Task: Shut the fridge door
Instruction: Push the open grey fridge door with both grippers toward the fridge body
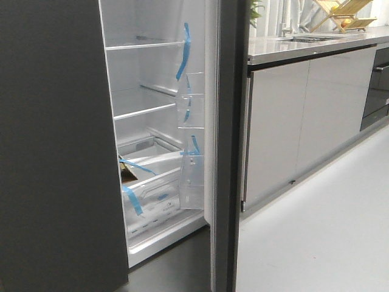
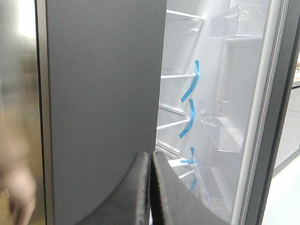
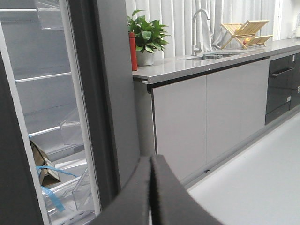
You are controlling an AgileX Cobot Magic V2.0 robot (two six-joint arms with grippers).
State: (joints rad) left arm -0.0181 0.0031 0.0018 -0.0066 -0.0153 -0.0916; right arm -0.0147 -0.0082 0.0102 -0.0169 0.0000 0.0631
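**Nothing closed yet: the fridge door stands wide open**

None of the job looks done. In the front view the fridge door [image 1: 222, 146] stands edge-on to me, swung well out from the cabinet, its white lining and clear bins facing the open compartment. All of the swing is left, by my judgement: I have to get a hand behind the dark outer face and push it round until the seal meets the frame.

My left gripper [image 2: 151, 187] has its 2 pads pressed together with nothing between them, and it sits just in front of the other dark panel [image 2: 103, 103], not the door. My right gripper [image 3: 151, 190] is likewise pinched closed and empty, near the door's outer edge with the kitchen cabinets [image 3: 206, 112] beyond. I cannot tell whether either touches anything.

The door bins [image 1: 192, 109] look empty and are held with blue tape [image 1: 184, 52]. The shelves [image 1: 146, 109] are bare. Low down, the drawers [image 1: 152, 194] are taped too, and a brown cardboard piece [image 3: 42, 164] sits beside them.
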